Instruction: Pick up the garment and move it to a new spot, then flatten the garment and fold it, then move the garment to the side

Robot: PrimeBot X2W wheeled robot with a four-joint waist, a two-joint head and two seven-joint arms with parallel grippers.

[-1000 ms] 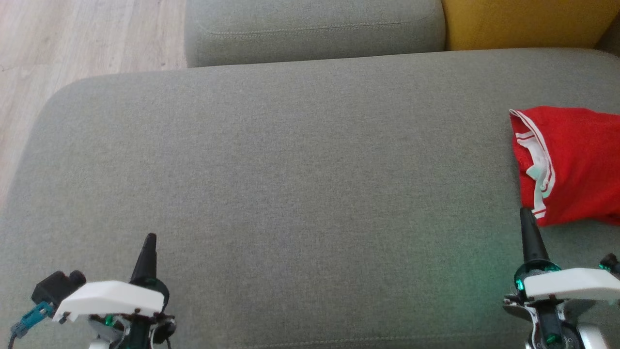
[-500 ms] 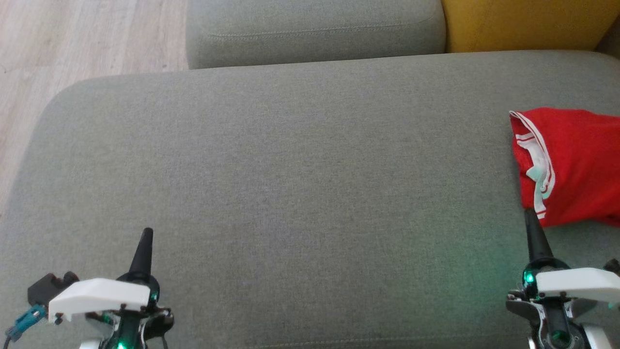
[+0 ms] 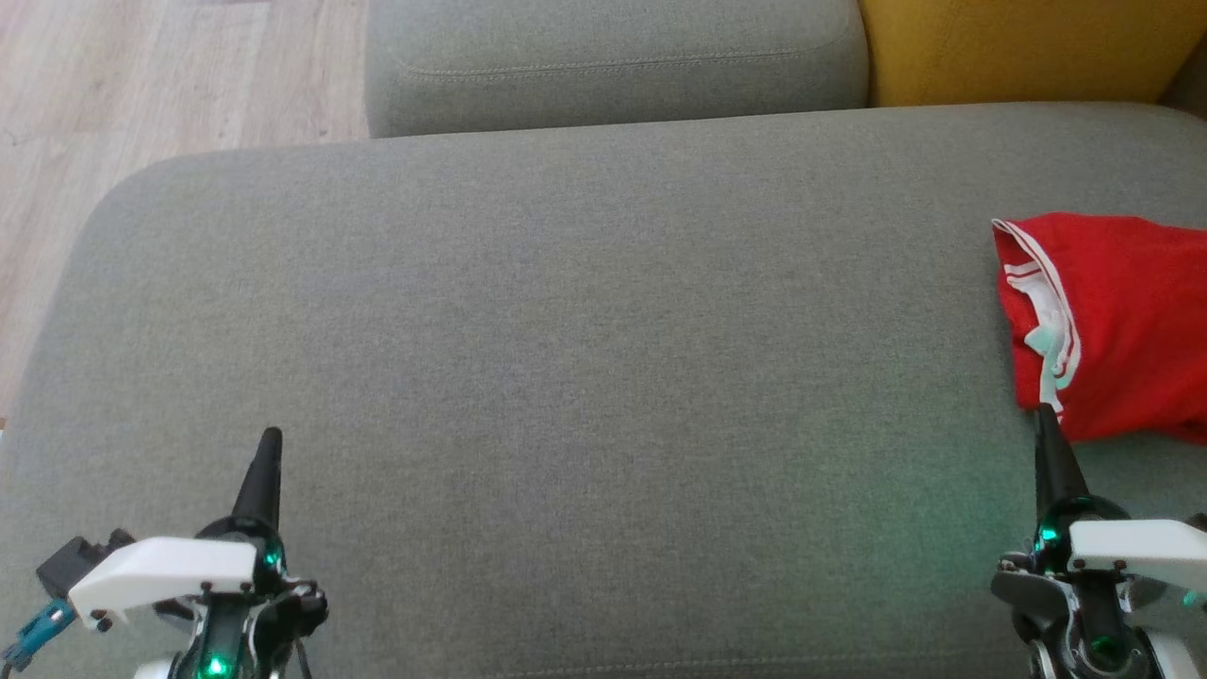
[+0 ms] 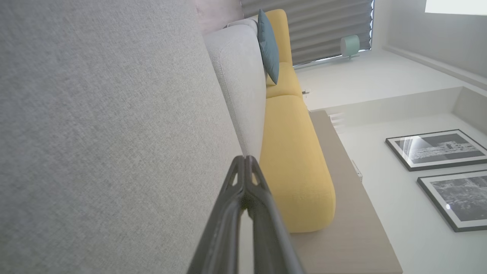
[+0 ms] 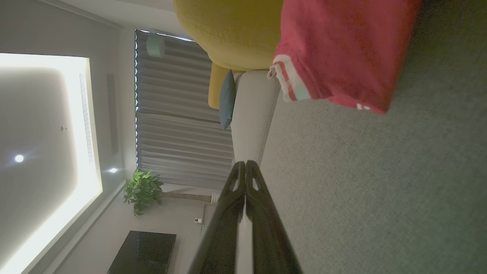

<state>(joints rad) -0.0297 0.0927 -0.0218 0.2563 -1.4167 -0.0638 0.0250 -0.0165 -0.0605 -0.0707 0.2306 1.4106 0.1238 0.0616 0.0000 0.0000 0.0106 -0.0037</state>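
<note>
Fingers of the left gripper and right gripper are pressing together, grasping nothing. The red garment is lying, seemingly folded, at the seat cushion's right edge, so the task is probably finishing.

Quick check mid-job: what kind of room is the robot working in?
Most likely a home living room: a grey sofa joined to a yellow sofa section, framed pictures on the wall, and a potted plant beside curtains.
</note>
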